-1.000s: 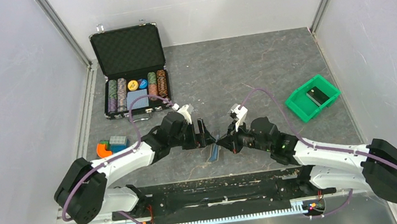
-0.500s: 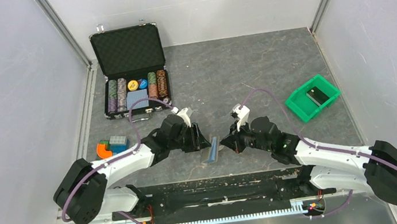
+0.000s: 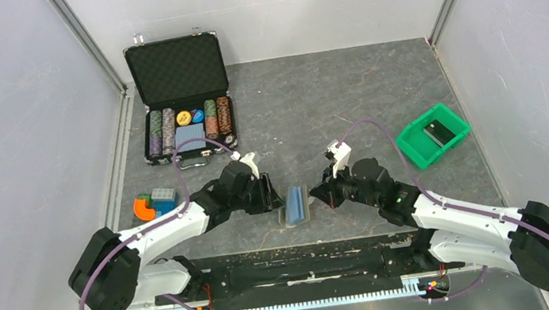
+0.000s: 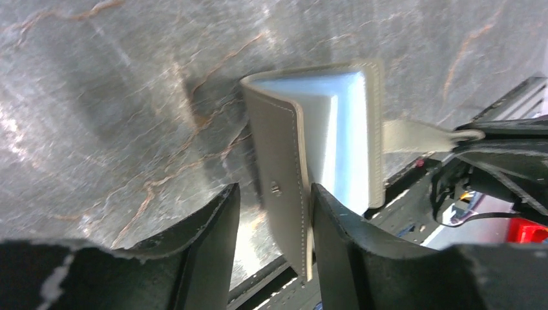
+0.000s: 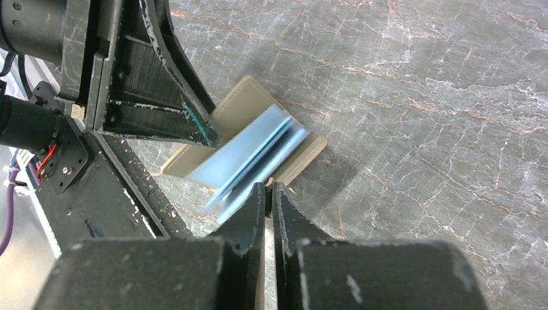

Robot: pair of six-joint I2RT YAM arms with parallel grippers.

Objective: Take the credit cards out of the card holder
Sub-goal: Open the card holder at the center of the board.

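The tan card holder [image 3: 294, 205] hangs half open above the table between my two grippers, with the pale-blue credit cards [image 3: 294, 198] showing inside it. In the left wrist view one tan flap [image 4: 284, 161] stands between the fingers of my open left gripper [image 4: 274, 194], close to the right finger, and the blue cards [image 4: 339, 129] are behind it. My right gripper [image 5: 268, 187] is shut on the holder's tan strap at the edge of the holder [image 5: 236, 113], and the cards [image 5: 249, 158] fan out there. In the top view the left gripper [image 3: 270, 197] and right gripper [image 3: 316, 194] flank the holder.
An open black chip case [image 3: 182, 95] stands at the back left. A green bin [image 3: 415, 154] holding a black item is at the right. Coloured blocks [image 3: 153, 201] lie left of the left arm. A black rail [image 3: 301, 260] runs along the near edge.
The card holder was held edge-on between the two close grippers; now it has fallen open wider and shows its blue inside. The left gripper drew back left and the right gripper shifted slightly right.
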